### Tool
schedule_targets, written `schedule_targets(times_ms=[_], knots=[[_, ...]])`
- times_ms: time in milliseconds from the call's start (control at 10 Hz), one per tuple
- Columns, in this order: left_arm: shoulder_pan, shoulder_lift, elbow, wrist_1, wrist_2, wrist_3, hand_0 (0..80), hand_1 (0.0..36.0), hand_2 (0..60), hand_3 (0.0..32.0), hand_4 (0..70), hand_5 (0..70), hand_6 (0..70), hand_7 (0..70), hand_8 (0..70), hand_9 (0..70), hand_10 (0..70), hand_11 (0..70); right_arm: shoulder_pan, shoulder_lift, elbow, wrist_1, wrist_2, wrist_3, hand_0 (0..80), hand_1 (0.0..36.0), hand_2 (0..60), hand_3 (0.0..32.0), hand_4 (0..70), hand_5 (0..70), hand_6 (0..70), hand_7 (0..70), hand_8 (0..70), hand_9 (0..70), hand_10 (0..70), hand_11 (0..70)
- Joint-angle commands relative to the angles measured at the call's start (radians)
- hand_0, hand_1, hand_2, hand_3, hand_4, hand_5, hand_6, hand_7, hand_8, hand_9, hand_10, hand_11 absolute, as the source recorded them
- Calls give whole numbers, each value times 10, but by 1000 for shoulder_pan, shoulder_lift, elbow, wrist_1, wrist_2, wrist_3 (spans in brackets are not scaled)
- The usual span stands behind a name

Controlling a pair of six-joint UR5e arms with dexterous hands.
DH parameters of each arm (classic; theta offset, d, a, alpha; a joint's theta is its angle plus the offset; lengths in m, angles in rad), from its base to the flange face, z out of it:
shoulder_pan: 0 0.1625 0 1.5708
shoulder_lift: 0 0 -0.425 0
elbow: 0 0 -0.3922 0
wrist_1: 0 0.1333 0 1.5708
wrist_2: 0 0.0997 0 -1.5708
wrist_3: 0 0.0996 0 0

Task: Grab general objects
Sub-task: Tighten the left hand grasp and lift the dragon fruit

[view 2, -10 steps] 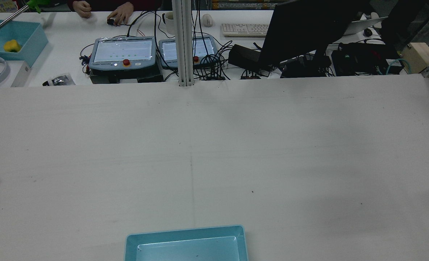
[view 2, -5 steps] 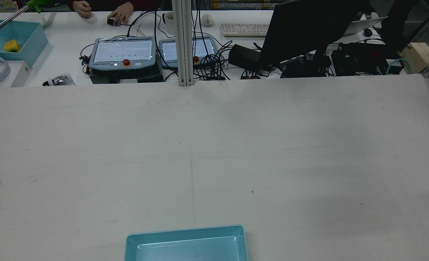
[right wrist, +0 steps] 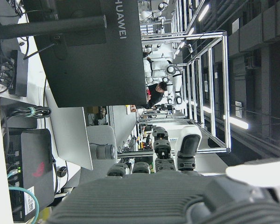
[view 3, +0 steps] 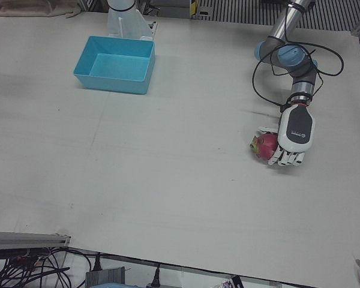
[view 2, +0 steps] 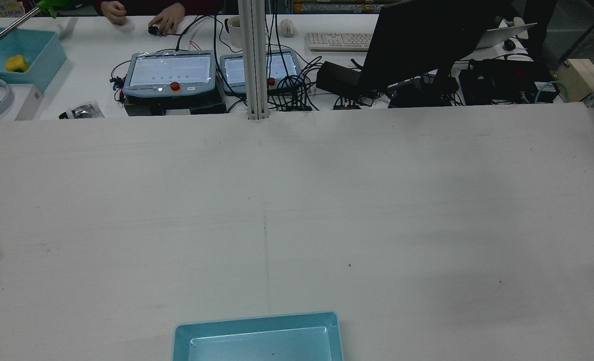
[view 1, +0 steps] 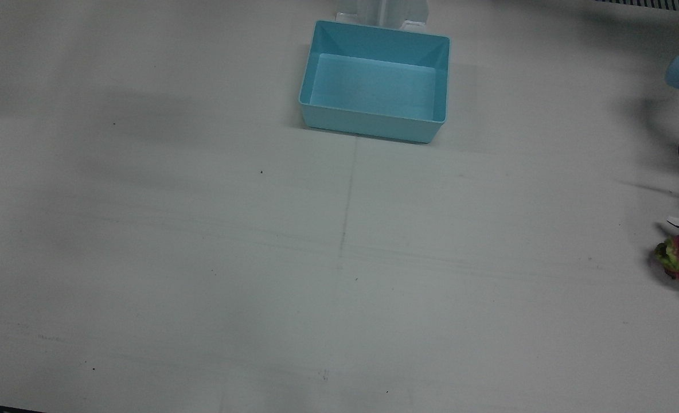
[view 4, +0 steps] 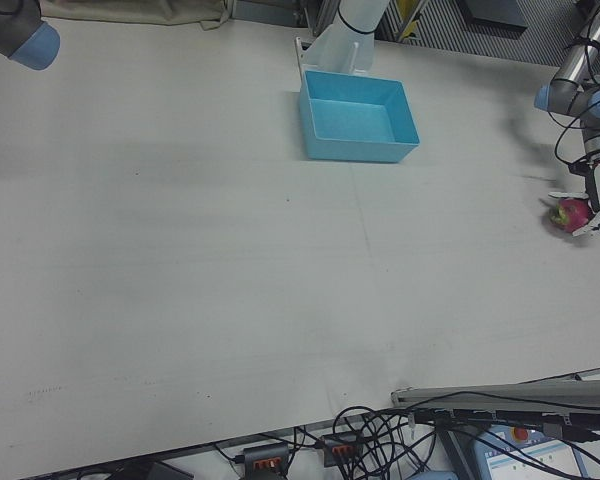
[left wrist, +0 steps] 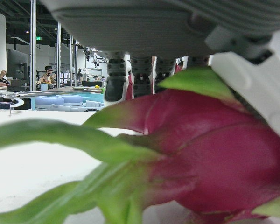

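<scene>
Hardly anything has shifted on the white table [view 1: 202, 258] since the earlier rear frames; the fruit's green tip at its left edge sits slightly lower. One magenta dragon fruit with green scales [view 3: 264, 146], one light-blue rectangular plastic bin [view 3: 115, 63]. Left hand [view 3: 294, 137] curls its fingers [view 3: 286, 158] over the fruit, which rests on the table under the palm. Right hand [right wrist: 177, 196]: fingers extended, touching nothing.

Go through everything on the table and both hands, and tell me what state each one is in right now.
dragon fruit: lying on the table on its side, not lifted, left hand over it.
left hand: fingers curled down around the dragon fruit; a firm grip cannot be confirmed.
right hand: holds nothing, fingers apart, away from the table.
blue bin: upright, empty.
</scene>
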Motion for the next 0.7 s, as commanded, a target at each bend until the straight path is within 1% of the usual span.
schedule_targets(times_ms=[0, 100, 199, 299, 398, 498, 597], knots=[[-6, 5, -209, 144, 6, -5, 585, 16, 0, 0, 679, 313, 339, 560, 424, 431, 507, 700, 0, -1, 2, 0, 0, 0, 0, 0, 0, 0, 0, 0, 0, 0, 0, 0, 0, 0], [-6, -4, -274, 202, 12, -14, 580, 16, 0, 0, 663, 303, 328, 549, 419, 425, 493, 693, 0, 0, 2, 0, 0, 0, 0, 0, 0, 0, 0, 0, 0, 0, 0, 0, 0, 0], [-3, -7, -314, 235, 13, -45, 573, 15, 0, 0, 647, 293, 320, 542, 420, 427, 486, 682, 0, -1, 2, 0, 0, 0, 0, 0, 0, 0, 0, 0, 0, 0, 0, 0, 0, 0], [-1, -7, -339, 238, 18, -74, 566, 13, 0, 0, 631, 288, 311, 533, 422, 431, 480, 674, 0, 0, 2, 0, 0, 0, 0, 0, 0, 0, 0, 0, 0, 0, 0, 0, 0, 0], [-4, -18, -359, 238, 51, -108, 559, 10, 0, 0, 618, 284, 306, 520, 421, 429, 483, 678, 1, 0, 2, 0, 0, 0, 0, 0, 0, 0, 0, 0, 0, 0, 0, 0, 0, 0], [-7, -39, -392, 238, 117, -120, 550, 7, 0, 0, 608, 275, 301, 515, 421, 429, 485, 680, 2, -1, 2, 0, 0, 0, 0, 0, 0, 0, 0, 0, 0, 0, 0, 0, 0, 0], [-9, -43, -437, 237, 174, -120, 547, 4, 0, 0, 607, 266, 297, 515, 421, 431, 484, 678, 2, -1, 2, 0, 0, 0, 0, 0, 0, 0, 0, 0, 0, 0, 0, 0, 0, 0]])
